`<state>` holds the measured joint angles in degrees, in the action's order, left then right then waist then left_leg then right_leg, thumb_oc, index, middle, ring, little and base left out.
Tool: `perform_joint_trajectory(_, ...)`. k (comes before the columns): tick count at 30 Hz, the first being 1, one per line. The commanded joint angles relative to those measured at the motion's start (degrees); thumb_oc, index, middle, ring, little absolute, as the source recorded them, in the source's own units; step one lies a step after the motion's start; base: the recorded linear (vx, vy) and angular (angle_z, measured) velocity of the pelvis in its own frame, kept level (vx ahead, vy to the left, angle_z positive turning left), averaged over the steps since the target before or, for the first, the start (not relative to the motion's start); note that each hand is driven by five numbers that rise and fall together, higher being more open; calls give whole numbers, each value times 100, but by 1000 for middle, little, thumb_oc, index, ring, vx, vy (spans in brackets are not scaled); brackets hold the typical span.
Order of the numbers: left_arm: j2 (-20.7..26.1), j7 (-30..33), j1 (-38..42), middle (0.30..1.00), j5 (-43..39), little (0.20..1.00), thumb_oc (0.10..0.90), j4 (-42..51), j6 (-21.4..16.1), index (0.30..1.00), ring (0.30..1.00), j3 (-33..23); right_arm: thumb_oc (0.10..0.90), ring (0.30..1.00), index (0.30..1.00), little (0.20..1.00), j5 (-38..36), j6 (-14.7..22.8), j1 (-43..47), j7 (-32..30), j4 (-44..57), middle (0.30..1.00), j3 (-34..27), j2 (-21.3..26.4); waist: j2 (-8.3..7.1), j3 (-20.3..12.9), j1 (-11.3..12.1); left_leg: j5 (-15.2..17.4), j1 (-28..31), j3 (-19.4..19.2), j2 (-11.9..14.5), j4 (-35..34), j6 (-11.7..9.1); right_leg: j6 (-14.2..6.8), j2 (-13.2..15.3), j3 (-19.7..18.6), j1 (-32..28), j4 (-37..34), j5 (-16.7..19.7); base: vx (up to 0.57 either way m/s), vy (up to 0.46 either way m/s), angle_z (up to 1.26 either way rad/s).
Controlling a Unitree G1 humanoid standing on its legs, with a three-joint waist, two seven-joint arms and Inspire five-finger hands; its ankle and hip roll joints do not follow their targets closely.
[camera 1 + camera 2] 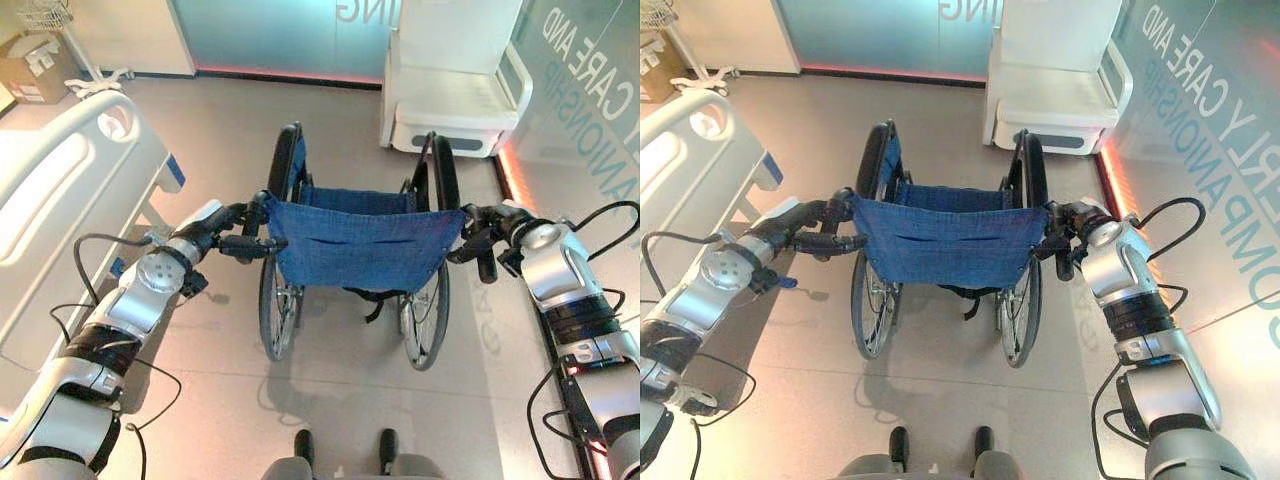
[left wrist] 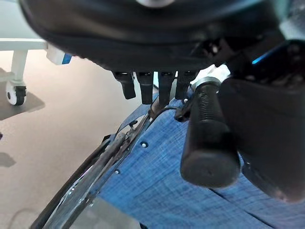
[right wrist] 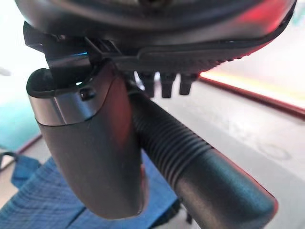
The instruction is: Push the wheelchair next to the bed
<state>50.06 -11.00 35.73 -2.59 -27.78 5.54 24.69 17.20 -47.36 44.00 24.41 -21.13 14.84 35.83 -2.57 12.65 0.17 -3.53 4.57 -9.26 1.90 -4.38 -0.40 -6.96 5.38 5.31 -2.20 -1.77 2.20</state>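
A: Where is the wheelchair (image 1: 355, 250) standing?

B: It stands on the grey floor (image 1: 340, 400) in the middle of the head views, with its back toward the robot. The blue fabric backrest (image 1: 360, 243) is stretched between the two push handles. The large wheels (image 1: 278, 300) are on both sides, under the backrest.

A: And the bed?

B: The white hospital bed (image 1: 60, 190) is at the left side of the wheelchair. It is near, but there is a strip of floor between them; they do not touch. The bed's castor shows in the left wrist view.

A: What does the left hand (image 1: 232, 228) do?

B: Its fingers are still open around the left push handle (image 2: 208, 136). In the left wrist view the ribbed black grip passes between the fingers and the thumb.

A: The right hand (image 1: 487, 240) also?

B: Yes. In the right wrist view the thumb lies against the right push handle (image 3: 200, 167) and the fingers are still stretched out above it, so this hand is not yet closed on it.

A: What else is there?

B: A white chair-like unit (image 1: 455, 85) stands beyond the wheelchair at the far right, before a glass wall (image 1: 280, 35). A cardboard box (image 1: 35, 65) is in the far left corner, behind the bed.
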Motion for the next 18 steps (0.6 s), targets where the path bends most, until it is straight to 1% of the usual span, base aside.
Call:
perform_joint_trajectory(1, 220, 35, 617, 900, 228, 900, 800, -687, 426, 900, 900, -78, 800, 900, 900, 900, -291, -544, -1113, 775, -1093, 900, 1283, 412, 127, 218, -186, 745, -308, -39, -359, 780, 329, 141, -146, 109, 311, 692, -306, 34, -23, 2)
perform_joint_trajectory(2, 206, -120, 731, 900, 206, 900, 800, -735, 539, 900, 900, 6, 800, 900, 900, 900, -503, -488, -1055, 545, -1212, 900, 1322, 392, 130, 220, -182, 749, -306, -34, -359, 800, 329, 147, -142, 113, 296, 688, -304, 0, 0, 0)
perform_joint_trajectory(3, 205, -143, 757, 900, 198, 900, 800, -740, 568, 900, 900, 26, 800, 900, 900, 900, -535, -479, -1039, 509, -1240, 900, 1328, 386, 132, 221, -182, 751, -305, -30, -359, 802, 330, 148, -143, 114, 294, 686, -304, 35, -24, 2)
perform_joint_trajectory(4, 191, -269, 855, 900, 195, 900, 800, -756, 687, 900, 900, 93, 800, 900, 900, 900, -665, -434, -982, 349, -1297, 900, 1348, 363, 138, 221, -183, 756, -302, -16, -361, 814, 328, 151, -145, 115, 287, 686, -307, 0, 0, 0)
perform_joint_trajectory(5, 169, -308, 885, 900, 205, 900, 800, -769, 726, 900, 900, 122, 800, 900, 900, 900, -731, -412, -961, 247, -1315, 900, 1346, 349, 141, 222, -186, 758, -303, -15, -362, 818, 328, 151, -144, 115, 284, 684, -308, 0, 0, 0)
perform_joint_trajectory(6, 138, -380, 957, 900, 122, 900, 800, -810, 845, 900, 900, 186, 800, 900, 900, 900, -1020, -363, -906, -112, -1328, 900, 1360, 322, 154, 225, -193, 759, -310, -5, -367, 831, 329, 157, -147, 106, 286, 688, -309, 0, 0, 0)
perform_joint_trajectory(7, 133, -394, 980, 900, 99, 900, 800, -825, 873, 900, 900, 198, 800, 900, 900, 900, -1080, -356, -891, -186, -1337, 900, 1366, 317, 156, 225, -196, 761, -311, 1, -369, 835, 329, 158, -148, 103, 286, 688, -310, 0, 0, 0)
perform_joint_trajectory(8, 75, -474, 1037, 900, 67, 900, 800, -891, 1050, 900, 900, 222, 800, 900, 900, 900, -1284, -288, -845, -481, -1332, 900, 1358, 300, 168, 229, -210, 766, -308, 16, -372, 841, 325, 158, -151, 94, 282, 686, -315, 0, 0, 0)
perform_joint_trajectory(10, 6, -613, 1080, 900, 90, 900, 800, -958, 1303, 900, 900, 256, 800, 900, 900, 900, -1492, -230, -816, -753, -1315, 900, 1353, 268, 183, 234, -226, 771, -306, 19, -369, 848, 326, 161, -151, 89, 277, 684, -321, 0, 0, 0)
perform_joint_trajectory(11, -80, -817, 1107, 900, 131, 900, 800, -1052, 1586, 900, 900, 293, 664, 695, 695, 695, -1690, -167, -769, -1020, -1293, 695, 1345, 221, 198, 237, -237, 773, -313, 26, -374, 859, 326, 170, -156, 84, 275, 680, -324, 0, 0, 0)
perform_joint_trajectory(12, -123, -938, 1118, 900, 108, 900, 800, -1106, 1772, 900, 900, 309, 601, 601, 601, 601, -1825, -113, -738, -1216, -1255, 601, 1342, 197, 208, 244, -244, 772, -315, 36, -376, 863, 325, 173, -159, 79, 273, 680, -327, 0, 0, 0)
perform_joint_trajectory(13, -190, -1041, 1116, 900, 71, 900, 800, -1186, 1944, 900, 900, 303, 552, 528, 528, 528, -1935, -41, -716, -1389, -1198, 528, 1337, 168, 220, 246, -256, 769, -311, 50, -380, 861, 322, 177, -165, 70, 269, 675, -327, 0, 0, 0)
perform_joint_trajectory(14, -290, -1064, 1105, 900, -13, 900, 800, -1306, 2070, 900, 900, 292, 400, 300, 300, 300, -2060, 37, -683, -1523, -1130, 300, 1347, 119, 233, 245, -271, 768, -308, 59, -389, 860, 319, 184, -168, 65, 265, 670, -328, 0, 0, 0)
perform_joint_trajectory(17, -425, -879, 1115, 900, -204, 900, 800, -1436, 1998, 900, 900, 269, 400, 300, 300, 300, -2133, 85, -631, -1649, -1028, 300, 1382, 51, 245, 239, -299, 777, -302, 61, -399, 870, 316, 197, -171, 57, 261, 671, -341, 0, 0, 0)
perform_joint_trajectory(18, -465, -804, 1123, 804, -266, 804, 736, -1460, 1923, 804, 804, 255, 400, 300, 300, 300, -2141, 107, -621, -1648, -1001, 300, 1385, 30, 250, 234, -310, 779, -294, 60, -400, 865, 313, 200, -172, 55, 258, 668, -346, 0, 0, 0)
